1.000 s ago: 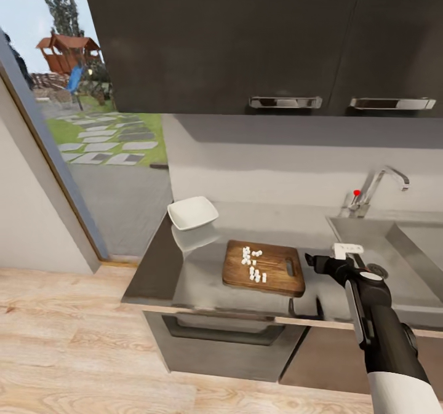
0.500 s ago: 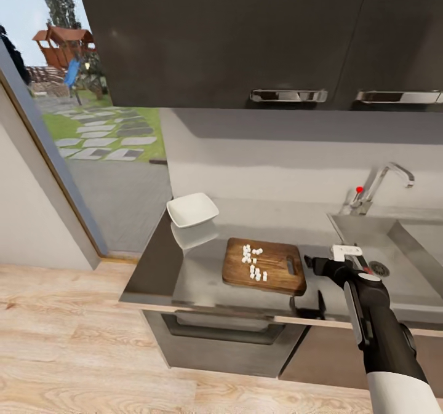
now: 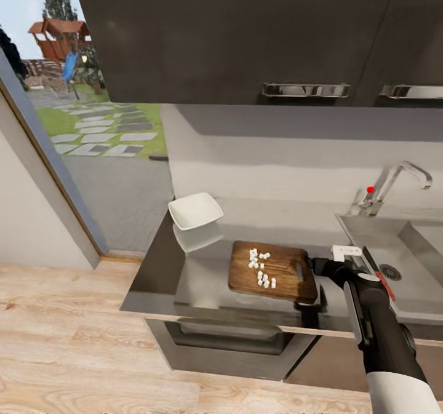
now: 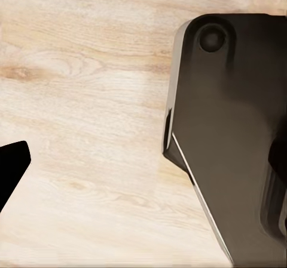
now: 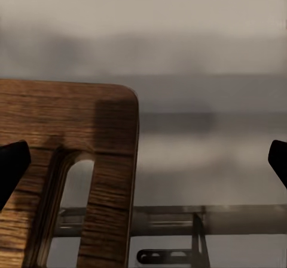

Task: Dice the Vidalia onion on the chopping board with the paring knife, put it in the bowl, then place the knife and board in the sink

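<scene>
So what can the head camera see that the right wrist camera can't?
Head view alone: the white bowl, the little diced onion bits on the board, the sink with its tap, and the paring knife lying by the drain.
Right wrist view alone: a close look through the board's handle slot.
Both: the chopping board, the grey countertop, and the right end effector, open.

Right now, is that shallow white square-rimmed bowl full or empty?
Empty: the shallow white bowl shows a bare inside, and the small white onion pieces lie on the brown wooden board.
</scene>
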`<state>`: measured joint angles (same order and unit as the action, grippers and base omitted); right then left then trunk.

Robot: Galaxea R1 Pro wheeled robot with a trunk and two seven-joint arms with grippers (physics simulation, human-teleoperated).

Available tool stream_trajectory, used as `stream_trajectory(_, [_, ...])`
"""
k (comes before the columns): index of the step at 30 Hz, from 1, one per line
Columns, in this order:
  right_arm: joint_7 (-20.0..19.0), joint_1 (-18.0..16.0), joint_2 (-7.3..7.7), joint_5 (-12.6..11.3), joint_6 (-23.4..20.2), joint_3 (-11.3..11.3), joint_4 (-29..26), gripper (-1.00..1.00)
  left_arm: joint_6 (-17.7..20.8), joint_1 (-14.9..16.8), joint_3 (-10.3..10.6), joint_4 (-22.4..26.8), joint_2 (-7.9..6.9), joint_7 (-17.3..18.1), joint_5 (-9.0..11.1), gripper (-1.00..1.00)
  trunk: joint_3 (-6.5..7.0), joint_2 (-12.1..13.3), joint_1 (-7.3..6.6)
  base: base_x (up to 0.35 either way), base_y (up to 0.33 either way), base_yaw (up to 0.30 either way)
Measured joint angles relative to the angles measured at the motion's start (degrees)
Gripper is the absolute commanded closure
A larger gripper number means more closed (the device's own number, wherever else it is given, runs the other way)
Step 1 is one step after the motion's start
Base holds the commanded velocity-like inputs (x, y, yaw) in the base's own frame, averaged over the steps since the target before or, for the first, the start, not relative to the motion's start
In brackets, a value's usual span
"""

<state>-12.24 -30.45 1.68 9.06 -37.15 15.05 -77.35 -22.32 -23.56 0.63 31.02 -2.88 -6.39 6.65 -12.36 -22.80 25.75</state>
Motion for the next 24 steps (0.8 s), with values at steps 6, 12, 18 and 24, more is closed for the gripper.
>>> stream_trajectory(6, [0.0, 0.0, 0.0, 0.0, -0.01, 0.0, 0.1, -1.0, 0.0, -0.01, 0.0, -0.21, 0.0, 0.0, 0.0, -1.0, -0.54, 0.0, 0.0, 0.001, 0.0, 0.0])
stream_trajectory(12, [0.0, 0.0, 0.0, 0.0, 0.0, 0.0, 0.3, -1.0, -0.01, -0.02, 0.0, -0.26, 0.0, 0.0, 0.0, -1.0, -1.09, 0.0, 0.0, 0.0, 0.0, 0.0])
stream_trajectory(18, [0.0, 0.0, 0.0, 0.0, -0.04, -0.08, 0.35, -1.0, -0.01, -0.01, 0.01, -0.27, 0.0, 0.0, -0.06, -1.0, -1.63, 0.0, 0.0, 0.0, -0.03, 0.0])
stream_trajectory(24, [0.0, 0.0, 0.0, 0.0, -0.03, -0.09, 0.35, -1.0, -0.01, -0.01, 0.0, -0.26, 0.0, 0.0, -0.06, -1.0, -2.18, 0.0, 0.0, 0.0, -0.003, 0.0])
